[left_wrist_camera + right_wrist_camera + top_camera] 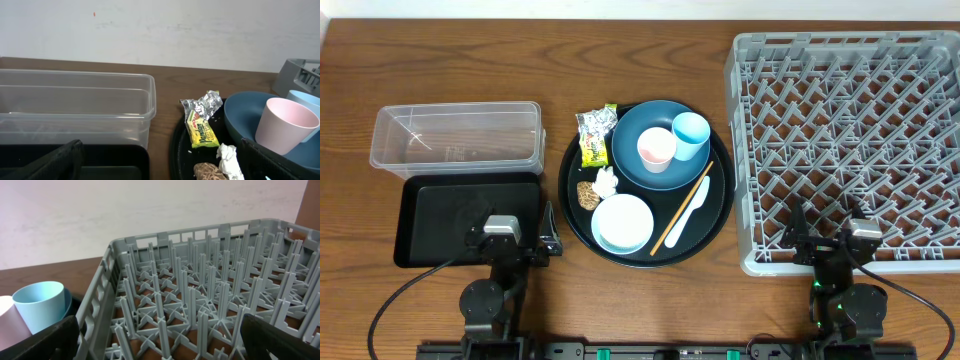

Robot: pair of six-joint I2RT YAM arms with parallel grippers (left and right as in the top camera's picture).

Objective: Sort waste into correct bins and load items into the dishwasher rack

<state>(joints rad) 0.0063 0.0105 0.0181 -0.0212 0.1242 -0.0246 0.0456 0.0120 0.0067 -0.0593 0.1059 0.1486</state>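
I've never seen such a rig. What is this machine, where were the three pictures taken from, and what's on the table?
Two robot arms work at a table. One picture looks down from above; the other two come from a camera on each wrist. The left gripper and right gripper are open, holding nothing. A round black tray carries a dark blue dish with a pink cup and light blue cup in it, a pale bowl, chopstick, white knife, snack wrapper, tissue and brown lump. Left of it sit a clear tub and flat black tray; right, a grey rack.
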